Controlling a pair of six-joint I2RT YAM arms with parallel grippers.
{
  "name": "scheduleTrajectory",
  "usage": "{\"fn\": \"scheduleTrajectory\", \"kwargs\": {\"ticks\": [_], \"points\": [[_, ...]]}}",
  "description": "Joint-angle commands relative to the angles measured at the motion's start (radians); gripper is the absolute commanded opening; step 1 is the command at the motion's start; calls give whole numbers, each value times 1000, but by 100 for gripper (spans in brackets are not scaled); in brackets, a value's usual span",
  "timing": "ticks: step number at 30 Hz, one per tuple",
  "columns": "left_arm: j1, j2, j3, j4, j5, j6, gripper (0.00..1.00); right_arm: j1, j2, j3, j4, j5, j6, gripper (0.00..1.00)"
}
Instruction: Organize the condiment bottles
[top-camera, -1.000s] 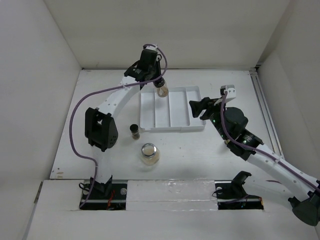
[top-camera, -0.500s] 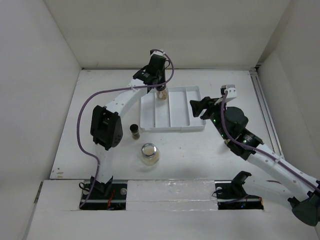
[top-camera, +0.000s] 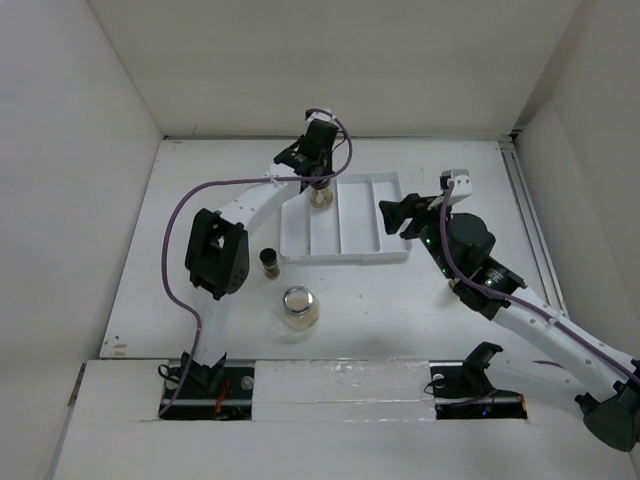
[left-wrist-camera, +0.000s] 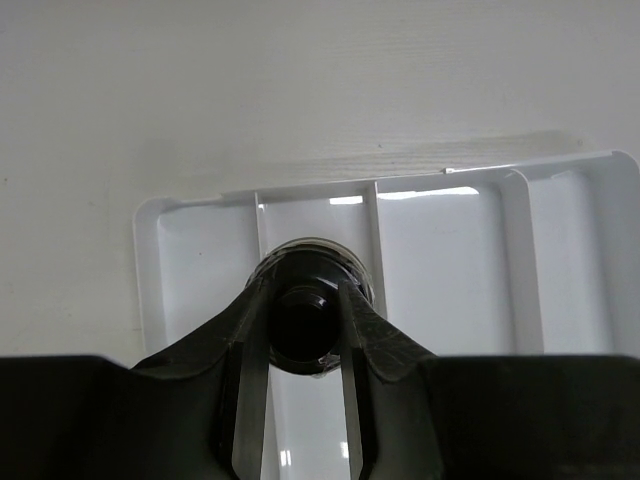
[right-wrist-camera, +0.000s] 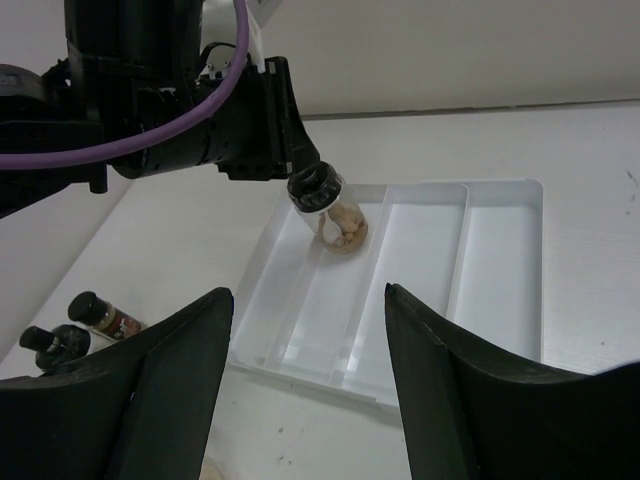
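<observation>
My left gripper (top-camera: 320, 182) is shut on the black cap of a round jar (top-camera: 321, 197) with pale contents. It holds the jar tilted at the far end of the white tray's (top-camera: 345, 258) second compartment from the left. The left wrist view shows the cap (left-wrist-camera: 305, 322) between my fingers. In the right wrist view the jar (right-wrist-camera: 340, 222) hangs low in the tray; I cannot tell if it touches the floor. A slim brown spice bottle (top-camera: 269, 263) and a clear silver-lidded jar (top-camera: 300, 307) stand on the table. My right gripper (top-camera: 395, 217) is open and empty beside the tray's right end.
The right wrist view shows two dark-capped spice bottles (right-wrist-camera: 100, 312) side by side left of the tray (right-wrist-camera: 300, 365). The left arm's elbow (top-camera: 215, 262) hangs next to them. White walls close in the table on three sides.
My left gripper has lowered the jar toward the tray's far end. The right arm has not moved.
</observation>
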Motion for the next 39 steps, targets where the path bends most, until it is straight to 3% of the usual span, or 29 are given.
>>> {"fn": "scheduleTrajectory", "kwargs": {"ticks": [1,6,8,12,16,20,24,26,28,35,39], "points": [[-3,-4,-7,70,-13,9,16,-6,-3,5,30,-3,4,68],[-3,5,-27,70,-24,0,29,-6,-3,5,30,-12,4,71],[-3,-13,-37,82,-10,-9,46,-6,-12,5,30,-23,4,75],[-3,-90,-37,103,45,-19,68,-6,-12,5,30,-44,4,84],[-3,-193,12,85,97,-28,83,-6,-3,16,5,-100,-5,91],[-3,-370,-39,116,106,-37,86,28,16,43,-41,-159,-5,91],[-3,-619,-235,179,142,-89,86,65,71,62,-108,-338,-18,92],[-3,-781,-411,235,163,-117,86,88,124,73,-160,-497,-51,94],[-3,-878,-584,261,189,-155,86,128,190,97,-188,-550,-65,94],[-3,-1199,-908,213,215,-230,84,350,353,145,-271,-483,-128,98],[-3,-1337,-965,150,175,-230,83,419,424,172,-271,-483,-153,100]]}}
